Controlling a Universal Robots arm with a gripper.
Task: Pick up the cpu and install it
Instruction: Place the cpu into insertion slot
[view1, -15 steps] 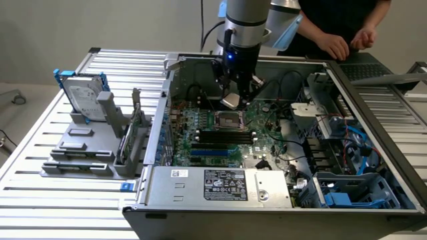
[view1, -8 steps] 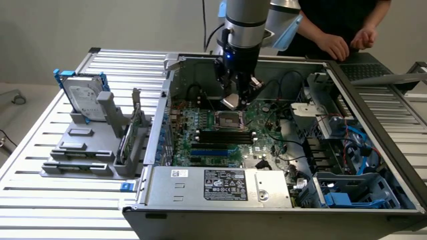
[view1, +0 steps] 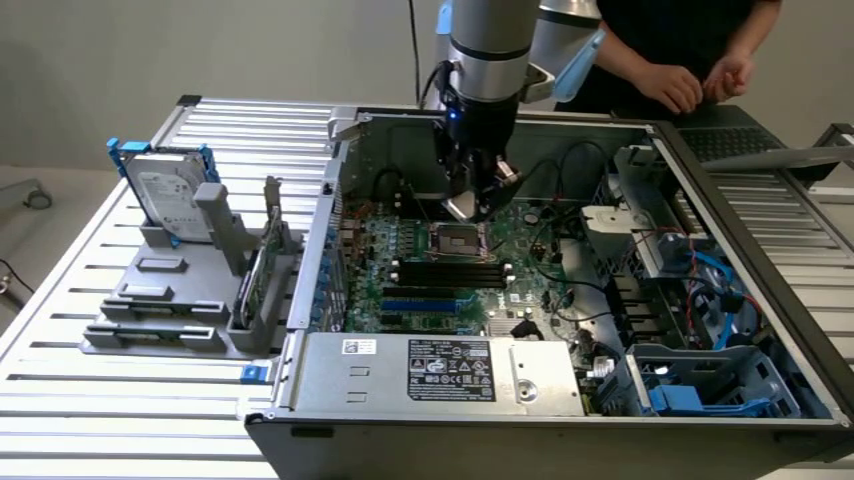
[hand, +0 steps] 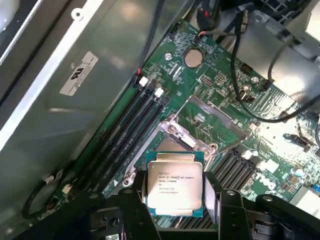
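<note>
The cpu (hand: 174, 184) is a small square chip with a silver-grey printed face. It sits between the two dark fingers (hand: 134, 197) of my gripper (hand: 176, 199), which is shut on its edges. Just beyond it on the green motherboard lies the metal-framed socket (hand: 172, 144), its frame standing open. In the exterior view my gripper (view1: 470, 198) hangs inside the open computer case with the cpu (view1: 461, 209) at its tip. It is a short way above the socket (view1: 454, 238), apart from it.
Black memory slots (view1: 454, 272) lie beside the socket, and black cables (view1: 587, 170) loop across the board. A power supply (view1: 427, 370) closes the case's near end. A hard drive with a blue bracket (view1: 167, 190) stands on a grey fixture (view1: 174, 300). A person's hands (view1: 694, 85) are behind the case.
</note>
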